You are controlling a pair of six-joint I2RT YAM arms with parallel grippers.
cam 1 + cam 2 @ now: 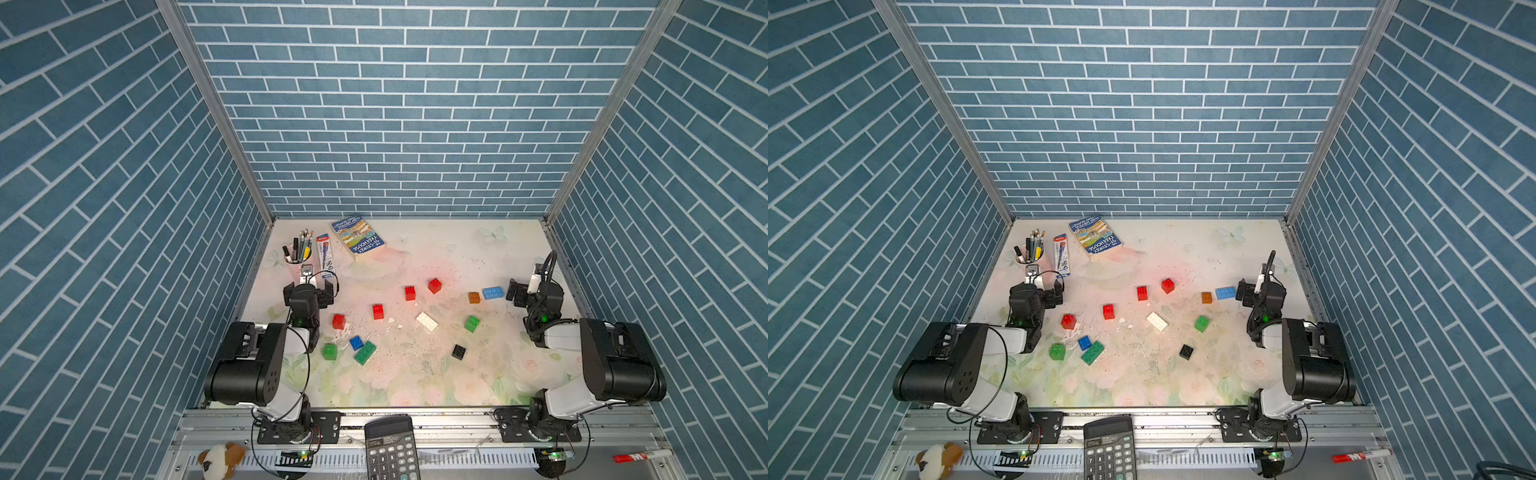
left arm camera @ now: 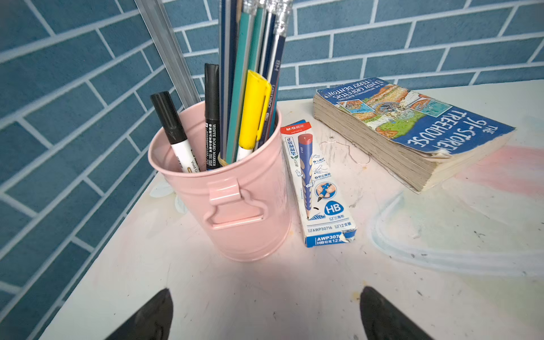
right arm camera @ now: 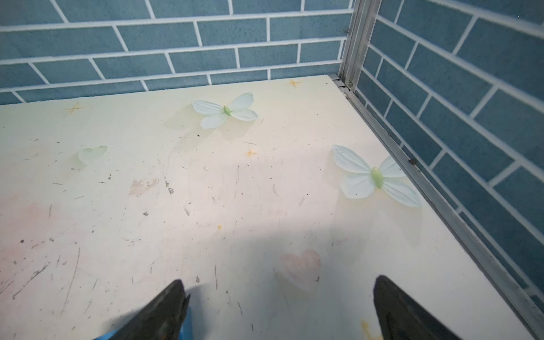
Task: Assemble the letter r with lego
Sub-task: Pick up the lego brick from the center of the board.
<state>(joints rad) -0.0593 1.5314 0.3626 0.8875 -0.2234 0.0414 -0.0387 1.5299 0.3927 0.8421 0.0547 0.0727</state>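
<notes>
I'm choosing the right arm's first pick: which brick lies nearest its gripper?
The light blue oblong brick, right beside the right gripper. The brown square brick is beyond it; all others lie farther away.

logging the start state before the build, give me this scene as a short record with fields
lego: twelve bricks, all single, none stacked
red bricks: four
green bricks: three
others: blue brick, light blue brick, brown brick, white brick, black brick
left gripper: open, empty, facing the pink cup
right gripper: open, empty, beside the light blue brick
clutter: book, pencil box
letter r: not begun
</notes>
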